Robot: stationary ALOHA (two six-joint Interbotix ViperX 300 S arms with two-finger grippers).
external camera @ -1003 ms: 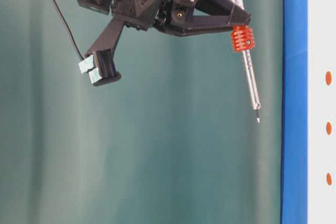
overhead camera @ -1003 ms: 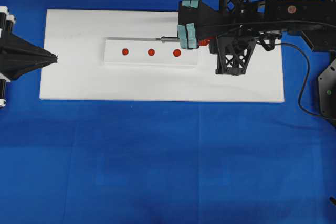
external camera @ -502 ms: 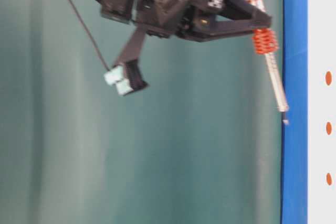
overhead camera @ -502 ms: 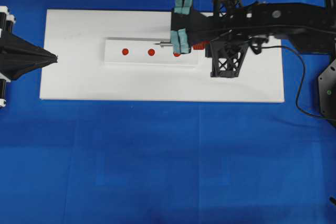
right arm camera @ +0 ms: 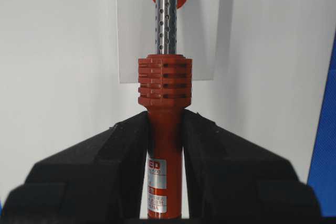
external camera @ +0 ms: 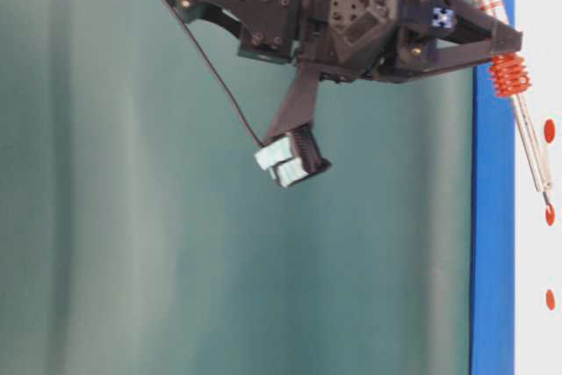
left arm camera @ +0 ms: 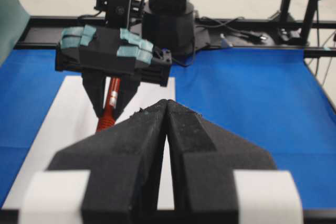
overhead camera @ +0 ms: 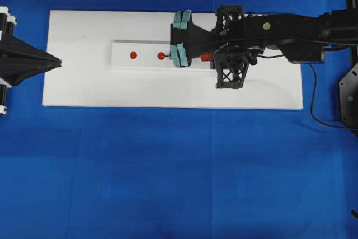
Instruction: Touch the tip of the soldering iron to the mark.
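Right gripper (right arm camera: 165, 145) clamps soldering iron (right arm camera: 165, 103), angled down onto mark (overhead camera: 161, 56).

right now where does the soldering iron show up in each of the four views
Overhead: soldering iron, upper middle, mostly hidden under the right gripper.
Table-level: upper right, shaft sloping down to the red dots.
Left wrist: left of centre, red handle below the other arm's gripper.
Right wrist: centre, clamped between the black fingers.
Shared landmark: the white board, seen in all four.
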